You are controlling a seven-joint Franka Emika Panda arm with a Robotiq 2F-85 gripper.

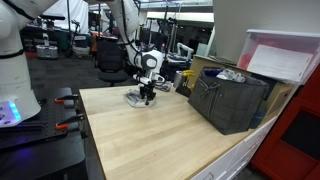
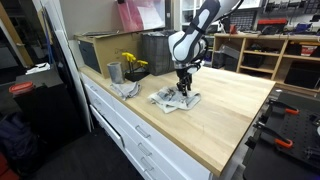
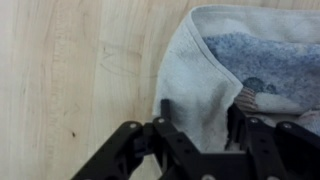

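A pale grey towel (image 3: 205,75) with a blue-grey patch lies bunched on the light wooden table (image 3: 70,70). In the first exterior view it sits near the table's far side (image 1: 136,98) (image 2: 172,99). My gripper (image 3: 200,115) points straight down onto it (image 1: 148,94) (image 2: 183,90). The two black fingers (image 3: 165,110) stand either side of a folded strip at the towel's left edge, tips down at the cloth. There is still a gap between them, and the cloth between looks flat, not pinched.
A black crate (image 1: 232,100) stands on the table by a pink-and-white bin (image 1: 285,55). Near the crate stand a grey cup (image 2: 114,72), a yellow item (image 2: 132,63) and a second crumpled cloth (image 2: 126,88). Dark bins (image 2: 150,48) stand behind.
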